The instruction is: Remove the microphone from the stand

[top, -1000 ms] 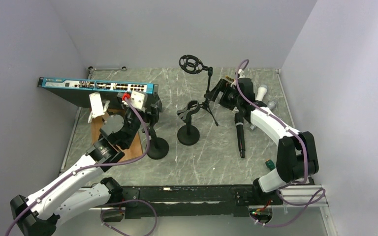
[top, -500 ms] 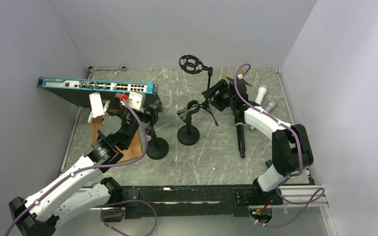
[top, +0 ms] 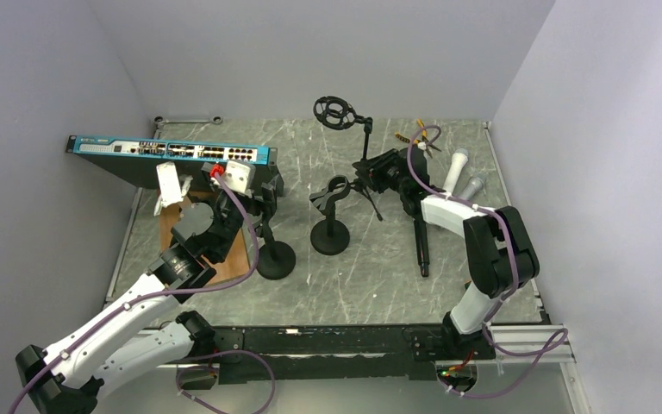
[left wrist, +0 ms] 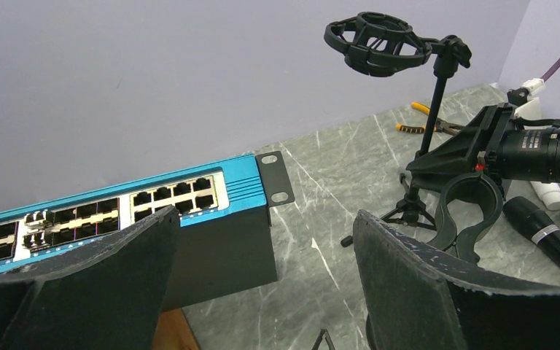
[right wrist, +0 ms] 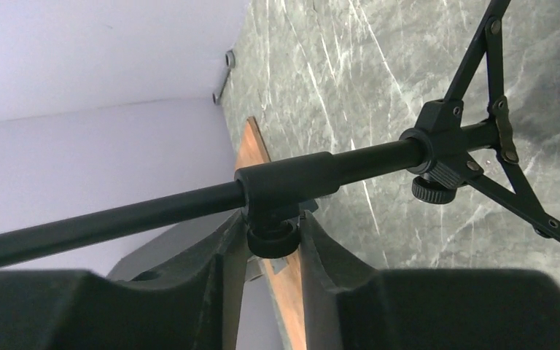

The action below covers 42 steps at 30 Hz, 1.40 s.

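Our left hand (left wrist: 262, 233) is spread wide, low in the frame. Our right hand (right wrist: 271, 237) is narrow around the stand (right wrist: 364, 160) pole, but we cannot tell if it grips. The black microphone (top: 420, 240) lies on the counter (top: 353, 276), right of centre.

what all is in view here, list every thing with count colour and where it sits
network switch: 1, blue front on a black case, back left
tripod stand: 1, black, shock mount on top, back centre
round-base stands: 2, black, centre (clip empty) and left of centre
black microphone: 1, lying on the table, right of centre
light microphones: 2, white and grey, lying back right
pliers: 1, yellow handles, back, right of the tripod
wooden board: 1, brown, under the left arm
wrench: 1, silver, back left corner
table: 1, grey marble
left gripper: open, by the left stand
right gripper: fingers flank the tripod's clamp knob
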Available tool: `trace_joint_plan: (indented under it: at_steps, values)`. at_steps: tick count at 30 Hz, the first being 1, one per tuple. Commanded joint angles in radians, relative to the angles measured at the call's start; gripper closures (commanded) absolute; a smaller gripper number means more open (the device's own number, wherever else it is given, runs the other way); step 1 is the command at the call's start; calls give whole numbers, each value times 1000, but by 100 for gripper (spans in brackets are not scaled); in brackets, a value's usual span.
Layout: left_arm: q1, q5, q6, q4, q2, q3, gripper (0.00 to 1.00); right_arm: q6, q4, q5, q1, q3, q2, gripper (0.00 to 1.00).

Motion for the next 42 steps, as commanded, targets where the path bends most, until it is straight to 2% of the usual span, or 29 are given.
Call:
trace_joint_plan:
  at_steps: [1, 4, 8, 11, 13, 16, 27, 35, 38, 42]
  values:
    - [-3, 4, 10, 39, -12, 32, 9, 51, 27, 33, -5, -5, 28, 76]
    - [-4, 4, 11, 40, -15, 32, 9, 32, -115, 45, -5, 32, 41, 100]
    - [-3, 5, 13, 42, -18, 30, 9, -70, -416, 133, 3, 124, 52, 100]
    - [-4, 6, 14, 41, -21, 30, 9, -203, -646, 189, 2, 225, 106, 100]
    - [-4, 7, 13, 41, -22, 30, 9, -320, -739, 215, 7, 272, 137, 100]
    - [-3, 4, 15, 39, -25, 31, 9, -433, -917, 379, 53, 369, 173, 100]
    - [-4, -16, 36, 48, -33, 27, 9, -639, -1164, 683, 143, 633, 259, 100]
    - [-4, -6, 28, 43, -25, 30, 9, -765, -1206, 703, 182, 750, 309, 100]
    - [-4, -8, 27, 43, -23, 28, 9, -781, -1150, 629, 180, 726, 283, 88]
    - [-3, -8, 28, 45, -22, 27, 9, -783, -1019, 488, 146, 627, 184, 64]
